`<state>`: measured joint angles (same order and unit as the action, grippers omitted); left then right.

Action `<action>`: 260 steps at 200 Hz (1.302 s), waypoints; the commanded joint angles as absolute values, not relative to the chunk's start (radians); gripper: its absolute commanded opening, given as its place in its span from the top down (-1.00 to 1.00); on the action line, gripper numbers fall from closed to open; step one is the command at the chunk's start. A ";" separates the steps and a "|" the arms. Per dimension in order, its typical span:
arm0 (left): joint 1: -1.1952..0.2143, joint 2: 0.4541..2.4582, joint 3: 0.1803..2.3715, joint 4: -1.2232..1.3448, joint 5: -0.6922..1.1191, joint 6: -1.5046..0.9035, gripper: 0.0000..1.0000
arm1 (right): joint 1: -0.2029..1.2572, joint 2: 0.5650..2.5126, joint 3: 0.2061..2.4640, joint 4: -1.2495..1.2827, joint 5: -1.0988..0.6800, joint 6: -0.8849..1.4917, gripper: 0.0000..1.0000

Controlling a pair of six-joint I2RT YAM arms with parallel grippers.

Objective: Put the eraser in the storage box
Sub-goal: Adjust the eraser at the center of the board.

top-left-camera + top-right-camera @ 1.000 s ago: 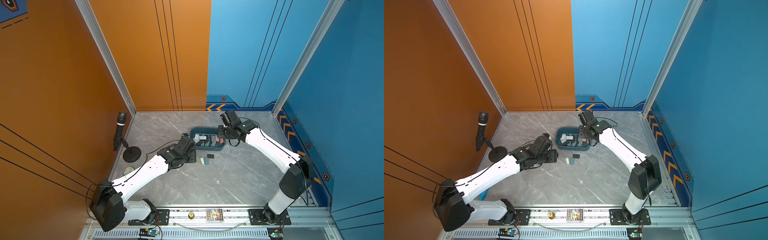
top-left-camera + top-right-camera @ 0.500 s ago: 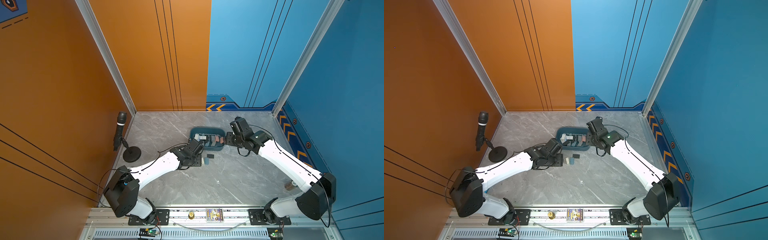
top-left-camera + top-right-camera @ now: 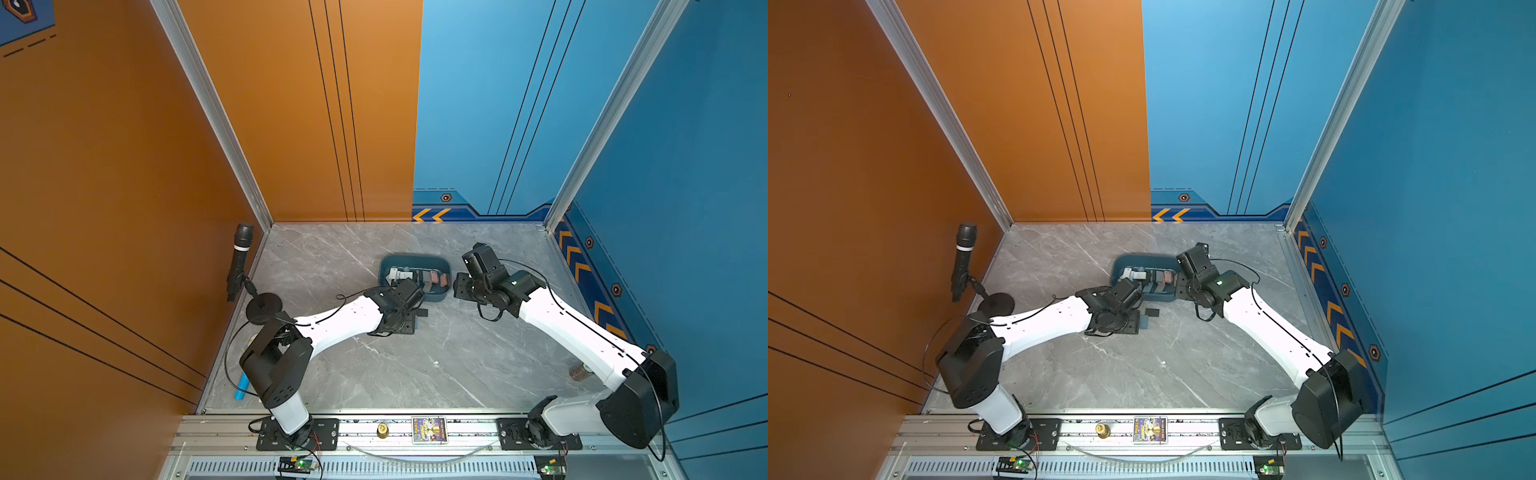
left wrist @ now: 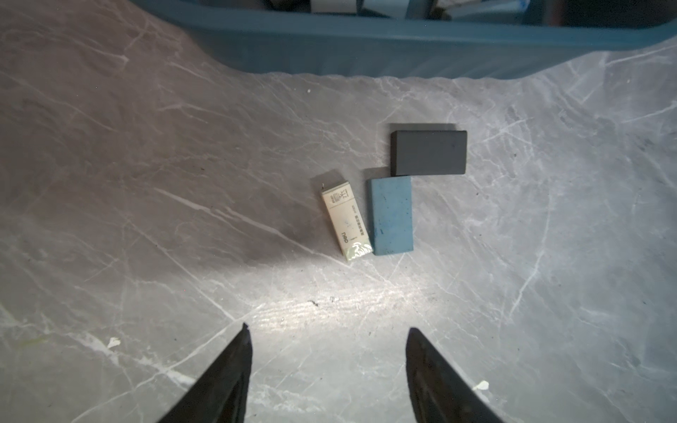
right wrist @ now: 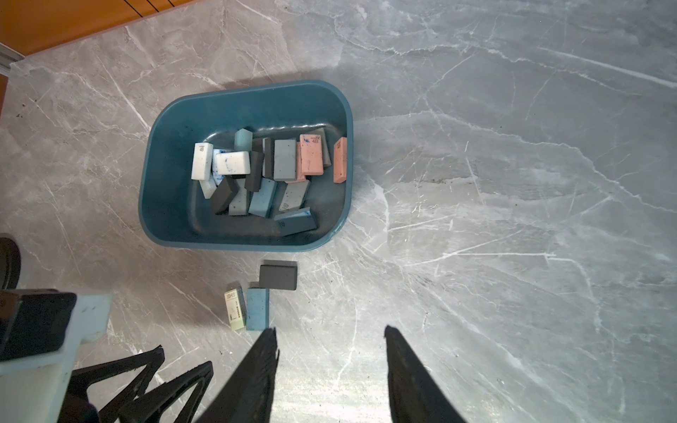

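1. Grey marble-patterned tabletop (image 3: 374, 374) fills the floor of the cell, closed in by orange panels on one side and blue panels on the other.
2. We see the shallow dark teal plastic storage box (image 5: 172, 154) standing toward the far middle of the table in both top views (image 3: 415, 259) (image 3: 1142, 257).
3. Inside it lies a loose heap of white, grey, blue, black and salmon-pink erasers (image 5: 263, 172).
4. Three erasers lie on the table just outside the box's near wall: a dark grey rectangular eraser (image 4: 428, 152), a flat blue eraser (image 4: 391, 216) and a white eraser in a printed paper sleeve (image 4: 346, 221).
5. We find the blue and white ones side by side, and the blue one's end appears to meet the dark grey one's long edge.
6. None of the three is in the box.
7. We see the left gripper (image 4: 327, 326) above the bare table near those three, its jaws spread apart with nothing between them.
8. We see the right gripper (image 5: 330, 327) just beside the box's end, also above the table, jaws parted and empty.
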<state>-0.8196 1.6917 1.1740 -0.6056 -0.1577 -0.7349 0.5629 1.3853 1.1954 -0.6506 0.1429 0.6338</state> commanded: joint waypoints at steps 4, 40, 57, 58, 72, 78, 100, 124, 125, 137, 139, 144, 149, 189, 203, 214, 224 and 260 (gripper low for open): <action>-0.826 1.728 1.223 -0.667 -0.209 -0.758 -0.36 | 0.554 1.341 1.171 -0.634 0.168 0.654 0.01; -0.826 1.768 1.253 -0.673 -0.233 -0.782 -0.39 | 0.537 1.292 1.127 -0.639 0.177 0.659 0.01; -0.826 1.792 1.267 -0.674 -0.237 -0.788 -0.40 | 0.523 1.272 1.112 -0.647 0.178 0.659 0.01; -0.827 1.793 1.269 -0.674 -0.237 -0.788 -0.40 | 0.522 1.270 1.110 -0.647 0.178 0.659 0.01; -0.825 1.814 1.280 -0.673 -0.239 -0.792 -0.41 | 0.512 1.255 1.097 -0.650 0.176 0.661 0.01; -0.824 1.823 1.284 -0.674 -0.241 -0.795 -0.42 | 0.508 1.247 1.093 -0.650 0.176 0.662 0.01; -0.825 1.852 1.298 -0.674 -0.255 -0.812 -0.43 | 0.497 1.225 1.078 -0.650 0.176 0.667 0.00; -0.820 1.882 1.311 -0.673 -0.263 -0.827 -0.43 | 0.487 1.210 1.065 -0.653 0.176 0.669 0.00; -0.820 1.883 1.312 -0.674 -0.264 -0.828 -0.43 | 0.486 1.210 1.065 -0.654 0.175 0.669 0.00; -0.817 1.895 1.319 -0.675 -0.268 -0.834 -0.43 | 0.482 1.204 1.062 -0.658 0.174 0.669 0.00; -0.816 1.898 1.319 -0.674 -0.268 -0.836 -0.42 | 0.482 1.203 1.060 -0.658 0.173 0.669 0.00; -0.815 1.902 1.321 -0.674 -0.268 -0.837 -0.42 | 0.480 1.201 1.059 -0.659 0.173 0.669 0.00; -0.814 1.906 1.323 -0.674 -0.268 -0.839 -0.42 | 0.479 1.199 1.057 -0.660 0.173 0.669 0.00; -0.808 1.931 1.333 -0.673 -0.267 -0.842 -0.38 | 0.471 1.189 1.051 -0.662 0.171 0.672 0.00; -0.804 1.935 1.330 -0.674 -0.266 -0.844 -0.37 | 0.470 1.189 1.052 -0.663 0.169 0.673 0.00; -0.799 1.935 1.326 -0.673 -0.267 -0.844 -0.33 | 0.469 1.190 1.051 -0.662 0.170 0.672 0.00; -0.795 1.934 1.322 -0.673 -0.268 -0.845 -0.30 | 0.469 1.190 1.051 -0.662 0.167 0.675 0.00; -0.778 1.924 1.300 -0.673 -0.273 -0.843 -0.16 | 0.469 1.193 1.051 -0.663 0.166 0.676 0.00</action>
<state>-0.7929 1.9137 1.3117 -0.6476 -0.2413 -0.8379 0.4763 1.2076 1.0645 -0.6437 0.1547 0.6559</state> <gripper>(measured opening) 0.598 0.500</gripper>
